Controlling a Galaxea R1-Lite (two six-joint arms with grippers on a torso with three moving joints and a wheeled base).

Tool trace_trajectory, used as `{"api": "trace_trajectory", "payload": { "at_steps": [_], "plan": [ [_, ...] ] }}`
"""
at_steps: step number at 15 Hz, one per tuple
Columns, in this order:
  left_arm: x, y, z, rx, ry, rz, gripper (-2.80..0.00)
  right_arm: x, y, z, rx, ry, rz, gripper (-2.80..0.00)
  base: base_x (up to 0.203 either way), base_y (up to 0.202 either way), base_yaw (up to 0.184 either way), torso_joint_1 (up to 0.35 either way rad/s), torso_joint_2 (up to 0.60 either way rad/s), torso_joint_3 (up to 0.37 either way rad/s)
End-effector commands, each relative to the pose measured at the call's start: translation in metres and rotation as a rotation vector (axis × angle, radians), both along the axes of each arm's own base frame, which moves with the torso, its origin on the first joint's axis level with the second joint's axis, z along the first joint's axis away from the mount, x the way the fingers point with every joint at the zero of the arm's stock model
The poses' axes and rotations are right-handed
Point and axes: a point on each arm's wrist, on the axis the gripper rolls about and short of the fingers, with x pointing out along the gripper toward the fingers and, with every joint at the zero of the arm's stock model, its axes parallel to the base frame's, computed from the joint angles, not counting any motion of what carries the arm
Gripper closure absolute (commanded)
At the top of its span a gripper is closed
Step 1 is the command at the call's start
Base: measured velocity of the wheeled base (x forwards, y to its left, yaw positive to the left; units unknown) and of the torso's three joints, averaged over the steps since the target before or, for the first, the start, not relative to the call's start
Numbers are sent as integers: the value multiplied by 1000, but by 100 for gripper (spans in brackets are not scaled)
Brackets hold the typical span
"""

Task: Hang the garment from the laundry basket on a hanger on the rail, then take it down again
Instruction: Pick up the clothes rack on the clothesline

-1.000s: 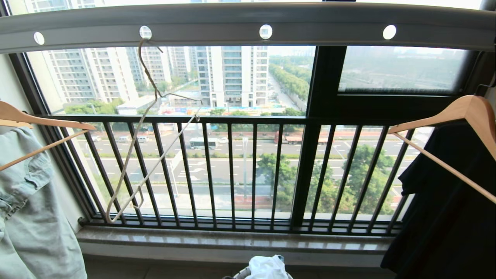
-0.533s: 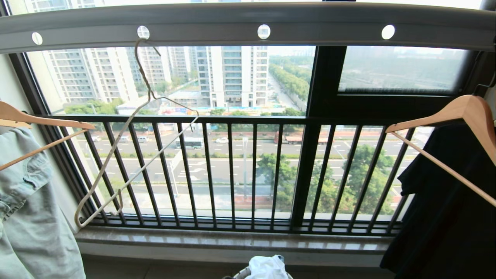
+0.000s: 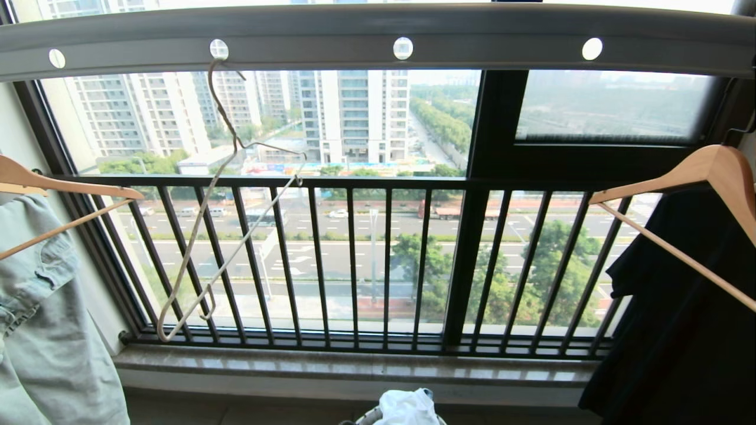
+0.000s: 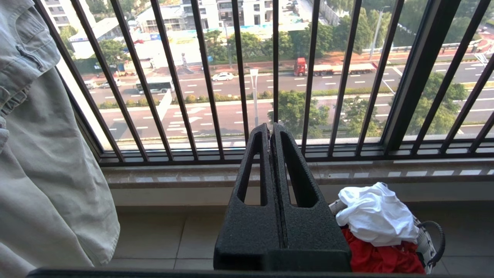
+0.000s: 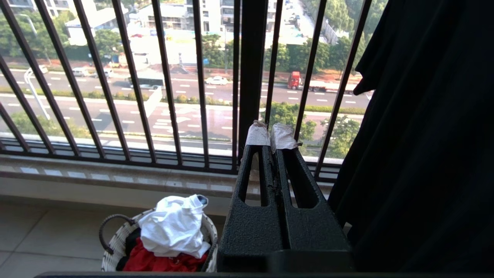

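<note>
A long grey flat rail [image 3: 378,35] runs overhead, pierced by a row of round holes. From one hole hangs a thin cream wire hanger [image 3: 227,195], its long hook threaded through and its frame tilted so one arm points down toward the sill (it carries nothing). Behind it stands the window railing [image 3: 354,260] of black upright bars above a pale, glossy stone sill [image 3: 354,366].

On the tiled floor below sits a small round basket [image 5: 115,251] of white weave with a dark looped handle. The white T-shirt [image 5: 173,227] lies crumpled on top of it, soft and creased, over a red cloth [image 5: 154,262].

The left gripper [image 4: 271,129] hangs low, facing the railing, its black grainy fingers pressed together and empty. The right gripper [image 5: 270,135] is posed the same way, fingers together with white wrapping on the tips, holding nothing.

A pale green-grey denim garment [image 3: 47,319] hangs on a wooden hanger [image 3: 65,192] at the left; a black garment [image 3: 679,330] hangs at the right.
</note>
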Motion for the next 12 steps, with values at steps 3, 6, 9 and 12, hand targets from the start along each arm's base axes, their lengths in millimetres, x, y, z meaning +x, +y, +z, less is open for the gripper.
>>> {"api": "trace_trajectory", "payload": {
  "at_steps": [3, 6, 9, 12],
  "plan": [
    [0, 0, 0, 0, 0, 0, 0, 0, 0, 0, 0, -2, 1, 0, 0, 0, 0, 0, 0, 0],
    [0, 0, 0, 0, 0, 0, 0, 0, 0, 0, 0, -2, 1, 0, 0, 0, 0, 0, 0, 0],
    [0, 0, 0, 6, 0, -2, 0, 0, 0, 0, 0, -2, 1, 0, 0, 0, 0, 0, 0, 0],
    [0, 0, 0, -1, 0, 0, 0, 0, 0, 0, 0, -2, 1, 0, 0, 0, 0, 0, 0, 0]
  ]
}}
